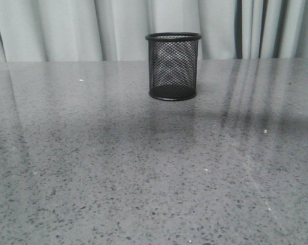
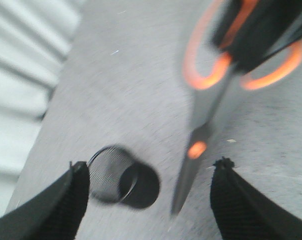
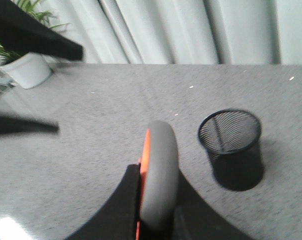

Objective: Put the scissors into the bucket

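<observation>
The bucket (image 1: 173,66), a black wire-mesh cup, stands upright on the grey table at the back centre; neither gripper shows in the front view. My right gripper (image 3: 158,174) is shut on the scissors (image 3: 158,145) at their grey, orange-lined handle, in the air to one side of the bucket (image 3: 233,145). In the left wrist view the scissors (image 2: 203,115) hang blades down from the right gripper (image 2: 256,30), tip beside the bucket (image 2: 116,177), not over its mouth. My left gripper (image 2: 151,165) is open and empty, high above the bucket.
The speckled grey table (image 1: 93,168) runs back to pale curtains (image 1: 67,25). A potted plant in a white pot (image 3: 26,67) stands off the table's far corner. Black fingers (image 3: 36,35) of the other arm cross the right wrist view.
</observation>
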`<move>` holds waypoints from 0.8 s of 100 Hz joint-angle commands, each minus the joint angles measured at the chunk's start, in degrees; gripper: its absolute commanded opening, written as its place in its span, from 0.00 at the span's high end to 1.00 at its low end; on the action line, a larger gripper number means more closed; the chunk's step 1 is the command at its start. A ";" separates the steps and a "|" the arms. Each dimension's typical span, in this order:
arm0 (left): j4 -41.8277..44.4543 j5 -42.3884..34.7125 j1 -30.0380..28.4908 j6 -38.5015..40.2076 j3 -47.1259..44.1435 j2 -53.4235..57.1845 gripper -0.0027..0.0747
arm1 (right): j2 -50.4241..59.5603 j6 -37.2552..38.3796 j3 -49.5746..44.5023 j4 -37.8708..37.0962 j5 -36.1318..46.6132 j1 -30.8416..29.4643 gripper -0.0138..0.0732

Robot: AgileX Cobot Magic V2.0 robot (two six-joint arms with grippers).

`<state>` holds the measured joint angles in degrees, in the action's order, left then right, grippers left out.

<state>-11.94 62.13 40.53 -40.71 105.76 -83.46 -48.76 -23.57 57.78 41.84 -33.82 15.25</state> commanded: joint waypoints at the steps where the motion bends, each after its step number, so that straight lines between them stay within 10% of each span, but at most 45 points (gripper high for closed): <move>1: -1.12 -2.41 -6.82 5.00 1.85 4.04 0.37 | -2.03 -0.84 5.24 -3.56 3.32 -0.07 0.90; 43: -1.64 1.11 -32.38 9.98 1.85 11.10 0.37 | -23.13 -0.84 27.72 -21.10 -6.55 -0.07 0.90; 80: -1.87 1.72 -37.06 10.12 1.85 11.93 0.37 | -43.76 -0.84 48.95 -23.98 -20.32 -0.07 0.90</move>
<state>-11.98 67.15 3.72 -31.27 105.99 -72.97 -91.22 -23.81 100.82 17.46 -53.90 15.25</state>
